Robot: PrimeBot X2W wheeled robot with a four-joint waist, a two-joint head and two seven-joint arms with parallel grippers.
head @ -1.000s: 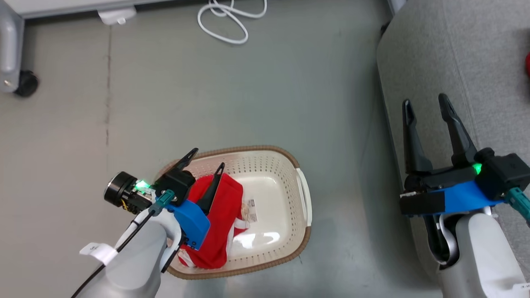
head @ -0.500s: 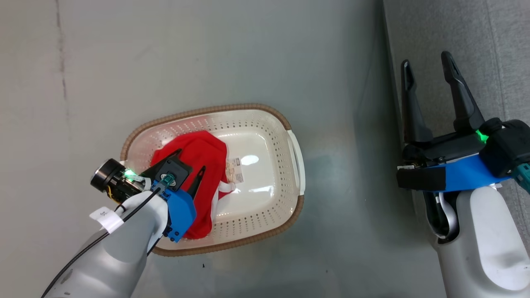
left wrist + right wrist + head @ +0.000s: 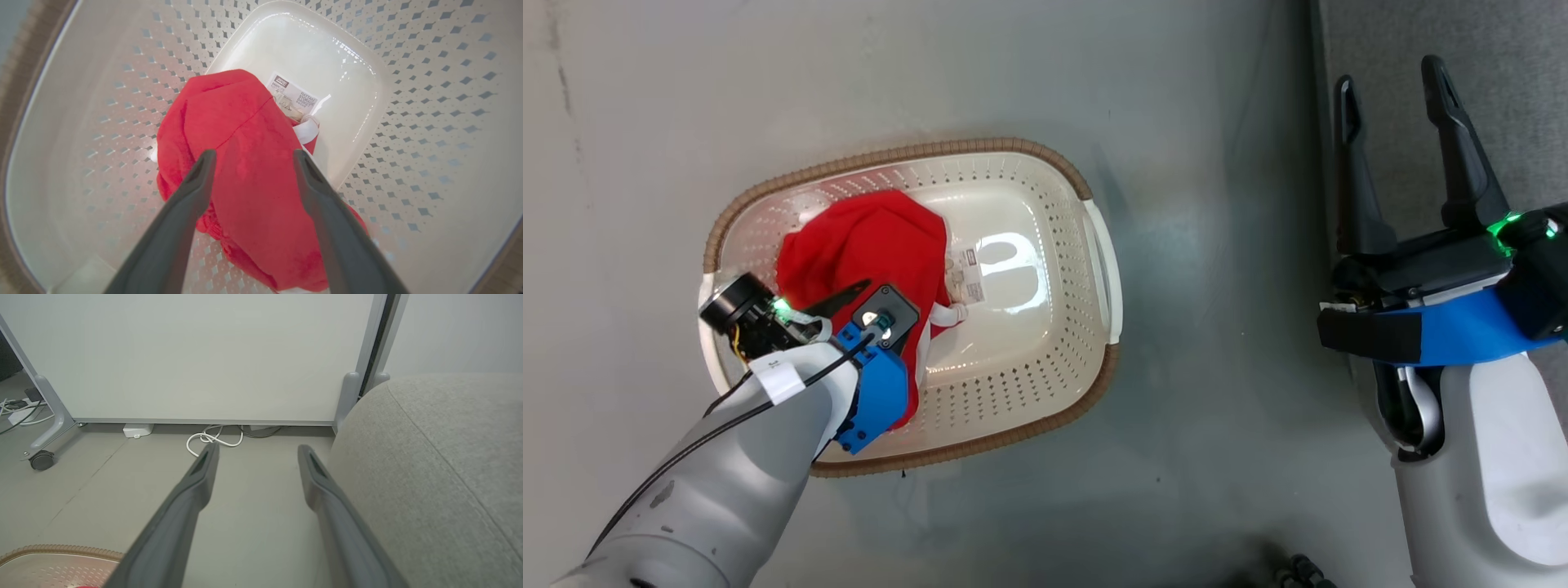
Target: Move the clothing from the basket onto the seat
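Note:
A bunched red garment (image 3: 862,245) with a strip of white trim (image 3: 947,313) lies in the left half of the cream basket (image 3: 1045,155); its lettering is hidden. My left gripper (image 3: 854,296) points down into the basket. In the left wrist view this gripper (image 3: 253,157) is open, its fingers straddling the red garment (image 3: 245,163) inside the basket. My right gripper (image 3: 1391,77) is open and holds nothing, at the left edge of the grey seat (image 3: 1503,65). The right wrist view shows that gripper (image 3: 257,452) beside the seat (image 3: 429,457).
A printed label (image 3: 968,273) is stuck on the basket floor. In the right wrist view a white panel on a wheeled leg (image 3: 41,459) closes off the far side, with a white cable (image 3: 212,439) and a white box (image 3: 138,430) on the floor.
The head camera has tilted, so the basket sits higher and further left in the picture. My left gripper has dropped lower into the basket over the red garment. The right gripper stays open.

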